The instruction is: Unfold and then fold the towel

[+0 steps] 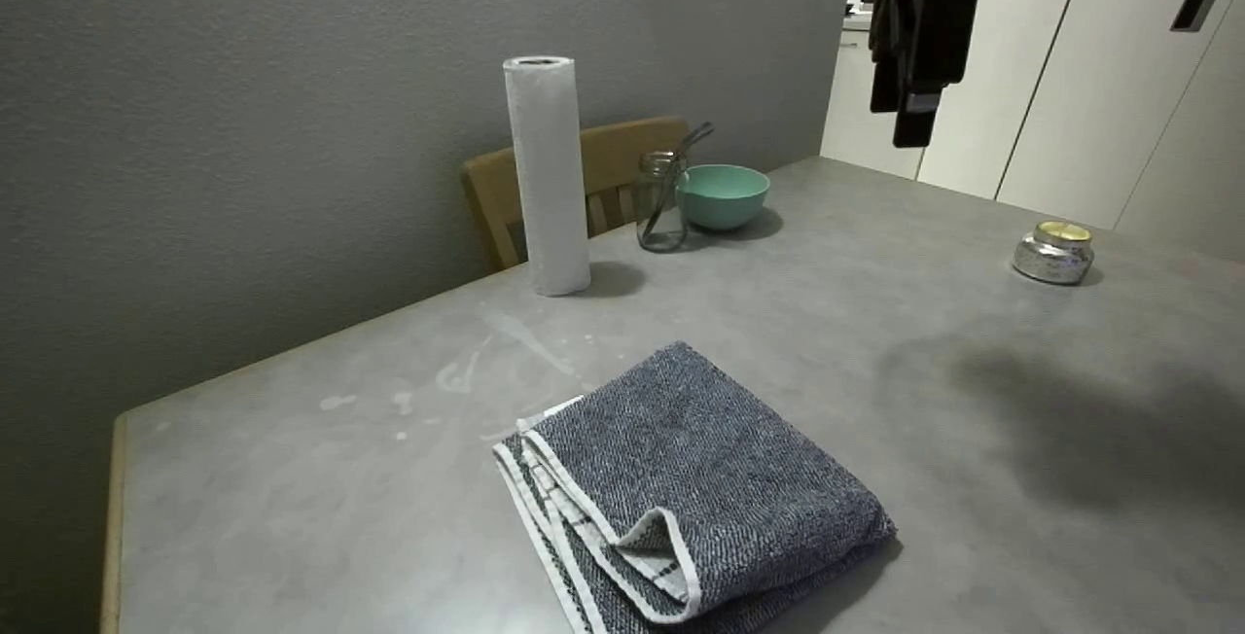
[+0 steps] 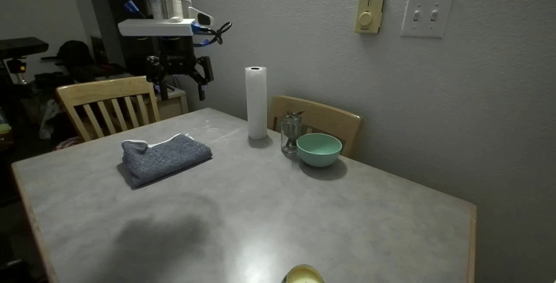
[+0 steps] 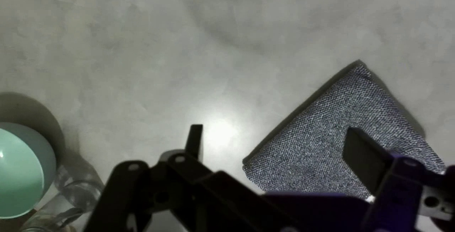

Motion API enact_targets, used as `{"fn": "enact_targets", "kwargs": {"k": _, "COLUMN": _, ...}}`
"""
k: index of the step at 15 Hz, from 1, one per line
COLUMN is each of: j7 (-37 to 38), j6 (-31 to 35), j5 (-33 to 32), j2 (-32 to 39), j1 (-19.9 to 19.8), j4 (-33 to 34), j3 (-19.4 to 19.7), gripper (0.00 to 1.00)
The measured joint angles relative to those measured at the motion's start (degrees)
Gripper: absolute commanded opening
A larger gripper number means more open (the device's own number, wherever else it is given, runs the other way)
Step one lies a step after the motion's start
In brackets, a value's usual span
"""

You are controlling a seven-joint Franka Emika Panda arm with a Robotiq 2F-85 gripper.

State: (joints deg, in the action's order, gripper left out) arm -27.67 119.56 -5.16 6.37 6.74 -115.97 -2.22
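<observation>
Aloft — claw (image 2: pixel 183 92) spread wide, empty | towel (image 1: pixel 698 464) folded | paper roll (image 1: pixel 548 177) nearby — jar (image 1: pixel 650 211) beside bowl (image 1: pixel 725 198), candle (image 1: pixel 1054 255) apart

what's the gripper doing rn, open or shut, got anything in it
Gripper: open, jaws apart, holding nothing, not touching the towel.

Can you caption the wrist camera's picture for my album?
Open gripper above a table, with a folded grey-blue towel at right, a green bowl and glass jar at left.
</observation>
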Motion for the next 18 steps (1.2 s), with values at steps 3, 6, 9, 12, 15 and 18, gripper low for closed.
{"fn": "enact_targets", "kwargs": {"k": 3, "j7": -0.04, "j6": -2.65, "j5": 1.11, "j2": 4.55, "j1": 0.11, "j4": 6.07, "j3": -2.28, "gripper": 1.00}}
{"fn": "enact_targets", "kwargs": {"k": 6, "j7": -2.11, "j6": -6.14, "j5": 2.05, "j2": 10.67, "j1": 0.15, "j4": 13.65, "j3": -4.73, "gripper": 1.00}}
{"fn": "enact_targets", "kwargs": {"k": 9, "j7": -4.08, "j6": -7.88, "j5": 1.97, "j2": 14.17, "j1": 0.14, "j4": 17.27, "j3": -5.78, "gripper": 1.00}}
{"fn": "enact_targets", "kwargs": {"k": 12, "j7": -4.04, "j6": -7.88, "j5": 1.96, "j2": 13.78, "j1": 0.05, "j4": 17.27, "j3": -5.78, "gripper": 1.00}}
{"fn": "enact_targets", "kwargs": {"k": 15, "j7": -4.33, "j6": -8.55, "j5": 1.92, "j2": 15.26, "j1": 0.12, "j4": 18.56, "j3": -6.03, "gripper": 1.00}}
{"fn": "enact_targets", "kwargs": {"k": 18, "j7": -4.80, "j6": -11.52, "j5": 0.77, "j2": 20.78, "j1": 0.96, "j4": 25.23, "j3": -7.17, "gripper": 1.00}}
